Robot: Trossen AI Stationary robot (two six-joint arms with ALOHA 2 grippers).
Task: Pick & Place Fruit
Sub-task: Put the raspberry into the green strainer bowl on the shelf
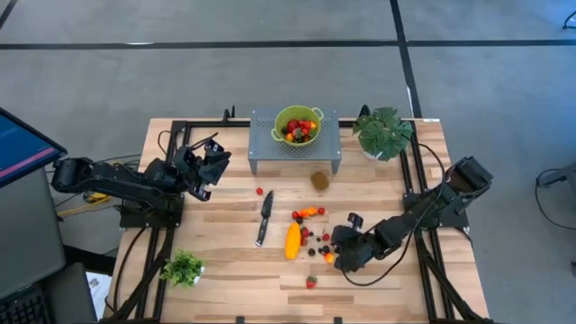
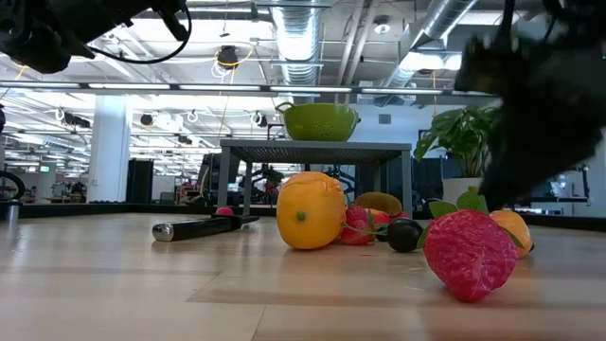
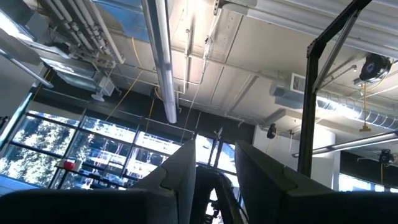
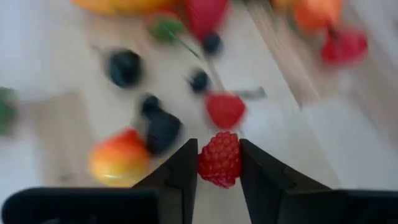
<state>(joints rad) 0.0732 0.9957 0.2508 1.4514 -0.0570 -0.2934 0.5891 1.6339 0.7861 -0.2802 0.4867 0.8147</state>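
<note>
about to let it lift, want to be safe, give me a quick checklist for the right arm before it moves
1. Fruit between the fingers: ok. A red raspberry sits between the right gripper fingers, both touching it.
2. Grip fully closed and firm: cannot tell.
3. Neighbours clear of the fingers: not ok. A dark berry and an orange-red fruit lie close beside one finger.
4. Drop-off ready: ok. The green bowl stands on the grey stand, already holding some fruit.
5. Knife out of the way: ok. The knife lies left of the fruit pile.
6. Left gripper clear: ok. It waits raised at the table's left side.
</note>
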